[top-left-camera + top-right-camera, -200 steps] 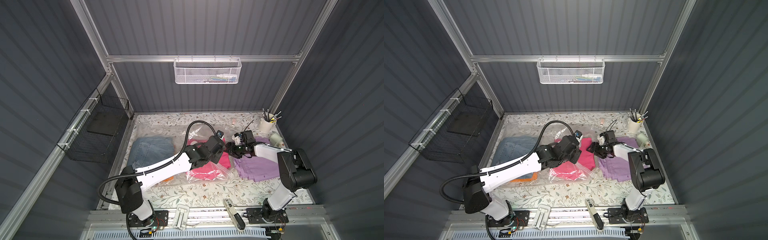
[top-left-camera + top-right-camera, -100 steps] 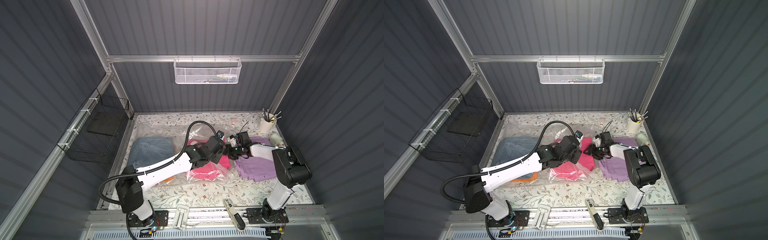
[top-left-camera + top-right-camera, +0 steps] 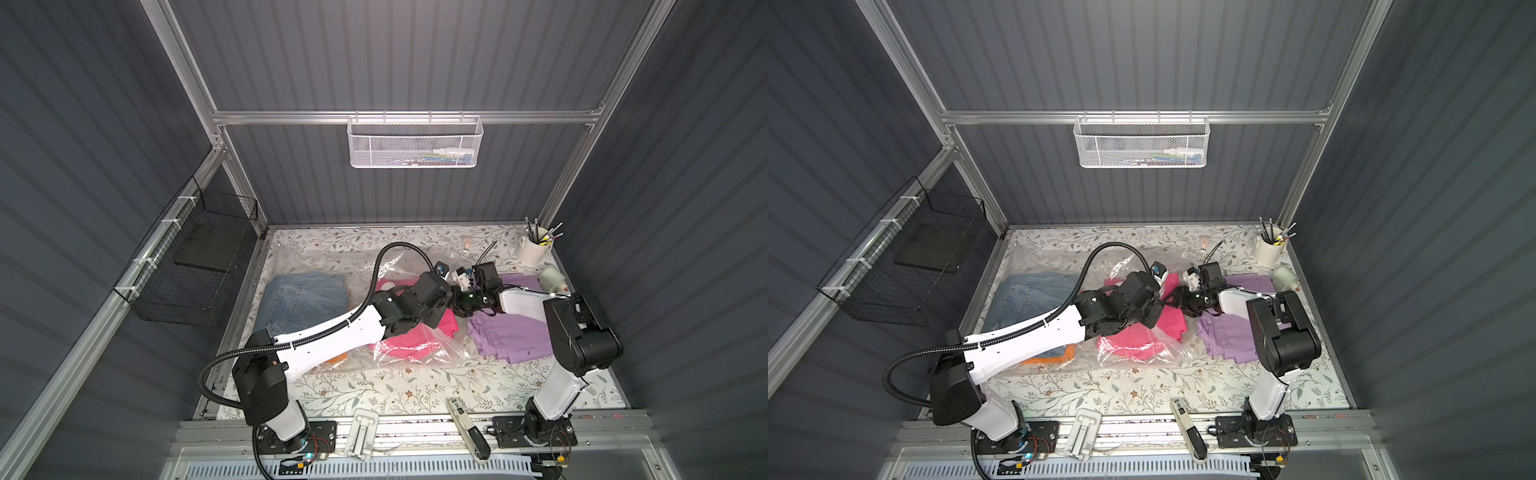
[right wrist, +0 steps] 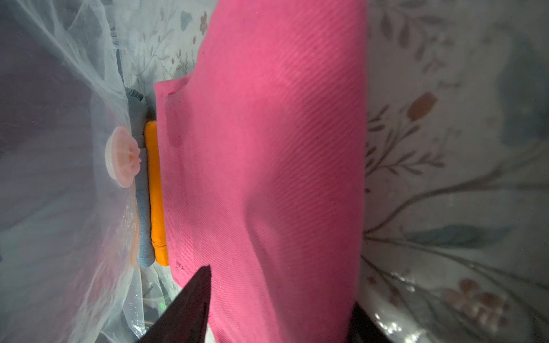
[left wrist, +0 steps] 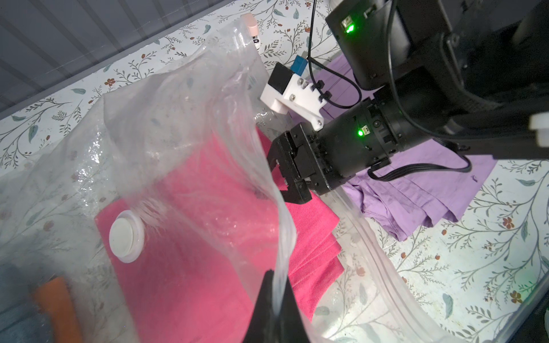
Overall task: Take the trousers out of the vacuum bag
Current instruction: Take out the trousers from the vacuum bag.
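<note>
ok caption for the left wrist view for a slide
Left end effector holds the bag open; right end effector poised at the pink trousers.

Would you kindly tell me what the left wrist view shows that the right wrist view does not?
Left wrist only: the left hand pinching the bag's top film, the right hand open at its mouth, and the lilac trousers outside. Right wrist only: the valve's ribbed underside, seen from beneath the film. Both: bag, pink trousers, orange trousers, valve.
</note>
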You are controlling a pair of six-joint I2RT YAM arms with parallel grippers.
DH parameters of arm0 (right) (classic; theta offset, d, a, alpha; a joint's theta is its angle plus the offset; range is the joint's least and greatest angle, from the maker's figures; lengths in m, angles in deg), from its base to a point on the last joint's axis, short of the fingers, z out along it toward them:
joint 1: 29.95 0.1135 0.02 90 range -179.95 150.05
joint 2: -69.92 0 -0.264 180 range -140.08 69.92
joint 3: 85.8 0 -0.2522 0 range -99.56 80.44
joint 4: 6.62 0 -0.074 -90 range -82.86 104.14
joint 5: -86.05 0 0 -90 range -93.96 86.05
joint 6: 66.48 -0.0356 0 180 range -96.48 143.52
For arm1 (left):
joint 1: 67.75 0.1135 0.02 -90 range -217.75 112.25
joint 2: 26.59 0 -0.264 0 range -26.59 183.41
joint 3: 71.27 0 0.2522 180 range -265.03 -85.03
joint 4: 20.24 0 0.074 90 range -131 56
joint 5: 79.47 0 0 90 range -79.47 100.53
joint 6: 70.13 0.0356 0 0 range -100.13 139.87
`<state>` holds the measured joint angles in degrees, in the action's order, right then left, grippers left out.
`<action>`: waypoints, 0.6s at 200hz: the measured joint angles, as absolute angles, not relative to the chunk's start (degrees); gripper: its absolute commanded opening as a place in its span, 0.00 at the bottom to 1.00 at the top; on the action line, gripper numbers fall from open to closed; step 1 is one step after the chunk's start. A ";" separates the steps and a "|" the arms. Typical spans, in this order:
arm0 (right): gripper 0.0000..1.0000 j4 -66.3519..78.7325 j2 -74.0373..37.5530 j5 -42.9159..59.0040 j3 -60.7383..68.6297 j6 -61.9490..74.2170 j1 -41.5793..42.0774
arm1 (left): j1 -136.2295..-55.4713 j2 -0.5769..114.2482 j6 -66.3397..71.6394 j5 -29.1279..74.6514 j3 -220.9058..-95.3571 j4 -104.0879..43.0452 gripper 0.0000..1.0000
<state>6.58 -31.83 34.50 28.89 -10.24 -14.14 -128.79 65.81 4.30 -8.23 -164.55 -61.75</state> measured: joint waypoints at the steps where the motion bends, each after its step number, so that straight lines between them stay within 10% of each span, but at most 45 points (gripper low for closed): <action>1: 0.62 6.58 -31.81 34.50 28.89 -10.20 -14.14 | -128.79 65.81 4.30 -8.23 -164.55 -61.75 0.00; 70: 0.61 3.52 -33.30 33.41 30.92 -10.59 -12.92 | -128.79 65.81 4.30 -8.25 -164.33 -61.71 0.00; 120: 0.29 0.79 -34.41 32.78 31.99 -12.32 -11.67 | -128.79 65.78 4.30 -8.25 -164.33 -61.75 0.00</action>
